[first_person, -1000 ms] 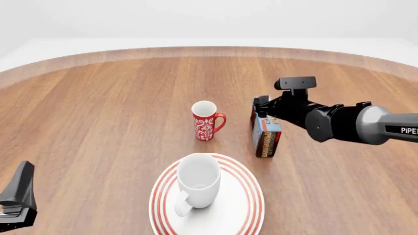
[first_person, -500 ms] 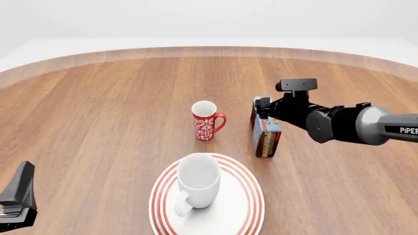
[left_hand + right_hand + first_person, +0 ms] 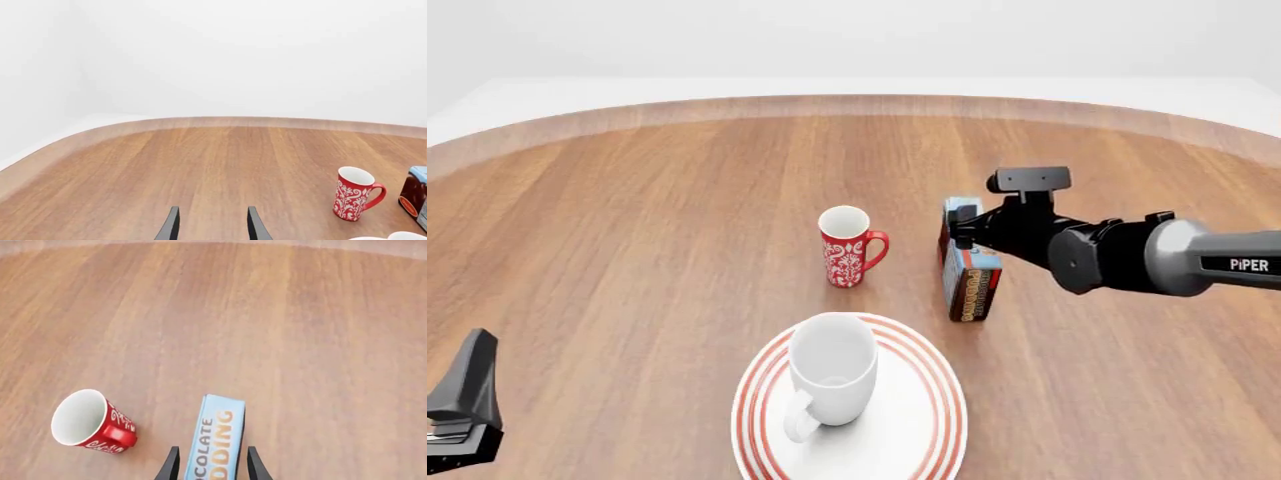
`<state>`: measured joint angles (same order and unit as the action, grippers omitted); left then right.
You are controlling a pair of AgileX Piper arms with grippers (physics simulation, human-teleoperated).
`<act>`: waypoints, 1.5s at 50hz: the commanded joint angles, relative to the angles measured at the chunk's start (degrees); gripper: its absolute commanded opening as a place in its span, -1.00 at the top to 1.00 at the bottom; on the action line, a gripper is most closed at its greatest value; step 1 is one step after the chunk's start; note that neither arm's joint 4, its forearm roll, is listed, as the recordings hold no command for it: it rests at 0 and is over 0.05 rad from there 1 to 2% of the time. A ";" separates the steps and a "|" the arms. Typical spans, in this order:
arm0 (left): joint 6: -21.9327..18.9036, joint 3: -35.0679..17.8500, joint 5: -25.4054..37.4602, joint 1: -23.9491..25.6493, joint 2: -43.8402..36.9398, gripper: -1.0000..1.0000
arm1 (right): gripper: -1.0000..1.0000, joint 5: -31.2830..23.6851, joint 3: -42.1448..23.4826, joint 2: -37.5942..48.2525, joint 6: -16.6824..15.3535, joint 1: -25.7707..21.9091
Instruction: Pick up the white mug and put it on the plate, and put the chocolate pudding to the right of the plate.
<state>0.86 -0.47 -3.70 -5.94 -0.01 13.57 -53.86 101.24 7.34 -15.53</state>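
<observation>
The big wooden table (image 3: 627,250) has lots of bare space. In front of the right claw (image 3: 964,229), a bit toward the near edge, sits the plate (image 3: 941,400), and the white mug (image 3: 831,370) is already lying on it. So the mug job looks done.

The chocolate pudding (image 3: 972,270) stands on the table right under the right claw. In the right wrist view its blue top (image 3: 215,440) sits between the two fingers (image 3: 171,465). I cannot tell if they are squeezing it yet or just close. The red mug (image 3: 850,247) is off to the claw's left side, apart from the box.

The left claw (image 3: 211,225) is open, holds nothing, and waits far away.

I think a good way is to pinch the box firmly, lift it straight up, and set it down upright just right of the plate without bumping it.
</observation>
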 commanded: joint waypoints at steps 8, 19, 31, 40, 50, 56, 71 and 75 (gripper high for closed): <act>0.02 0.00 -0.02 0.00 0.00 -1.00 | -1.00 -0.30 -0.36 1.35 0.00 -0.13; -0.05 0.00 -0.02 0.00 0.00 -1.00 | -1.00 -0.37 -0.53 2.02 -0.15 -0.25; 0.00 0.00 -0.02 0.00 0.00 -1.00 | -1.00 -0.66 -0.94 2.83 -0.44 -0.28; 0.01 0.00 -0.03 0.00 0.00 -1.00 | -1.00 -1.10 -1.49 3.45 -0.69 -0.48; 0.01 0.00 -0.03 0.00 0.00 -1.00 | -1.00 -0.86 -1.29 4.06 -0.61 -0.41; -0.02 0.00 -0.01 0.00 0.00 -1.00 | -1.00 -0.97 -1.30 4.48 -0.28 -0.32; -0.03 0.00 0.00 0.00 0.00 -1.00 | -1.00 -0.45 -0.77 5.03 -0.54 0.15; -0.02 0.00 -0.05 0.03 0.00 -1.00 | -1.00 -0.40 -0.75 5.38 -0.60 0.14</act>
<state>0.84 -0.46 -3.72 -5.94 -0.01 13.26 -55.44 105.07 8.08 -16.20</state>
